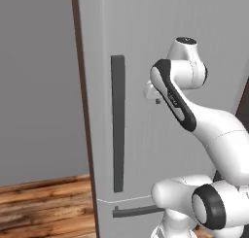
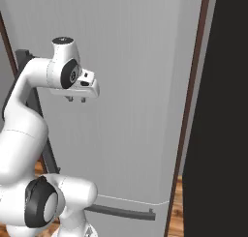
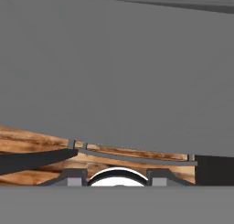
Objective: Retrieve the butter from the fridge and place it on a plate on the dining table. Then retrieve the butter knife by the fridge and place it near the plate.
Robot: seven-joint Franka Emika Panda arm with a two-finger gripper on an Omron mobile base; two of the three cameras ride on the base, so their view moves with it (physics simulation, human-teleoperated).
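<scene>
To your left, a plain matte grey wall (image 1: 36,86) runs flat and bare down to the floor. Below it you have a floor of warm brown wooden planks (image 1: 46,205) with darker grain streaks, the boards running across the left base view. You can see the same planking as a narrow strip in the hand view, and as a sliver low in the right base view. On your right, a tall very dark, nearly black panel (image 2: 223,134) stands upright and takes the right edge. The light is even and soft, with no hard shadows.
</scene>
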